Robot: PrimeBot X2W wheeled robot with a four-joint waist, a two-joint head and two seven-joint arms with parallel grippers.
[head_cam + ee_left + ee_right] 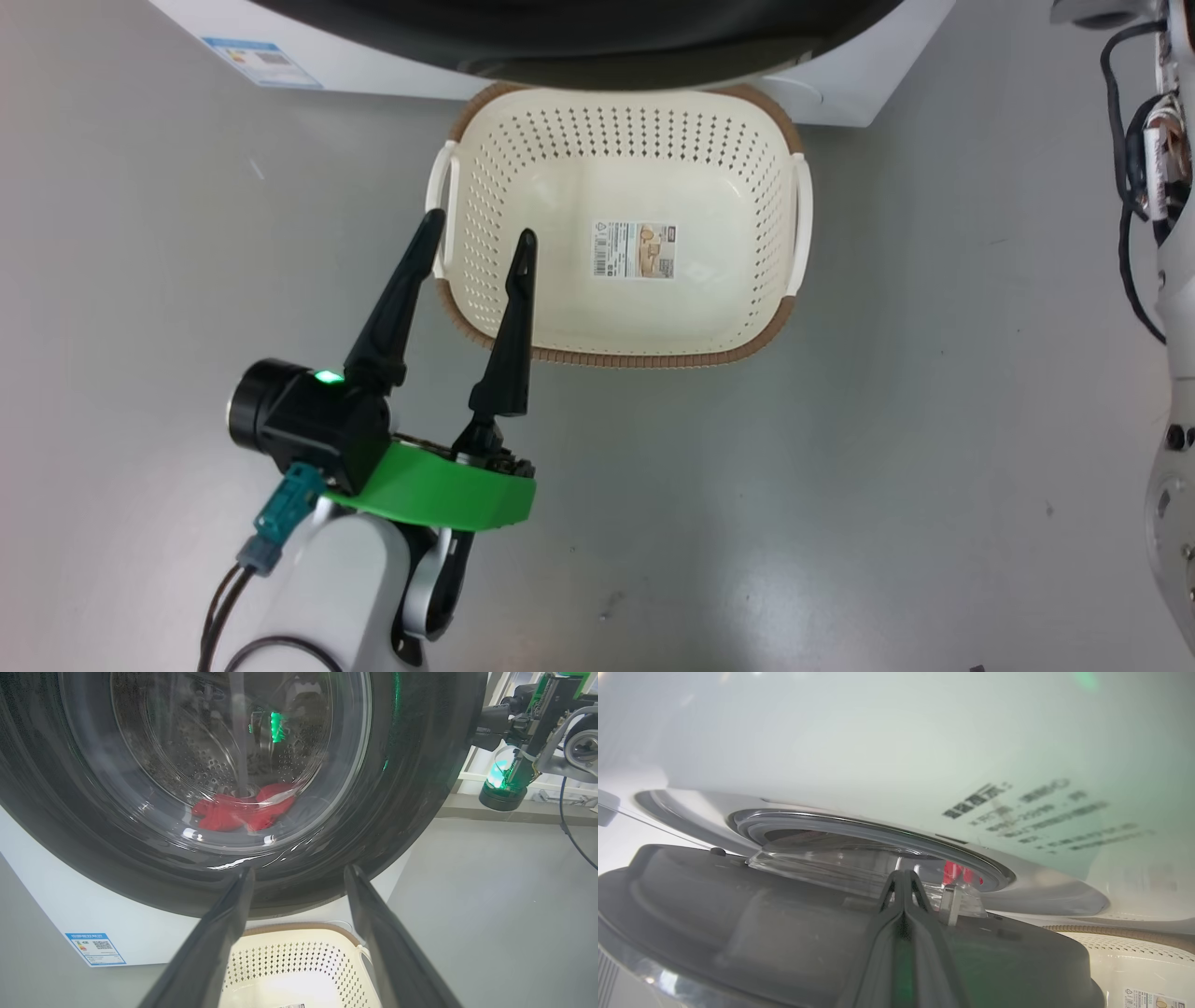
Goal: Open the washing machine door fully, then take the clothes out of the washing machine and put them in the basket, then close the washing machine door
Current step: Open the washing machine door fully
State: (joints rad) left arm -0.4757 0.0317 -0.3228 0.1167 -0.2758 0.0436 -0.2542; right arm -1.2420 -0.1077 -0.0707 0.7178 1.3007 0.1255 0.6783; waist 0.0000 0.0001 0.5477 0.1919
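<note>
Left wrist view catches the clothes point(238, 812), red behind the washing machine door point(411, 788) glass, up ahead of the wide-open left claw point(300, 870). Head view offers the whole basket point(653, 357), right under that claw's tips. Right claw point(903, 877), pinched shut, sits at the door's inner side, with the clothes just beyond its tip.

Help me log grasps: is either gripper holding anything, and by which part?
Nothing is held. The left gripper is open over the basket's edge; the right gripper is shut on nothing, tips by the door's inner side.
</note>
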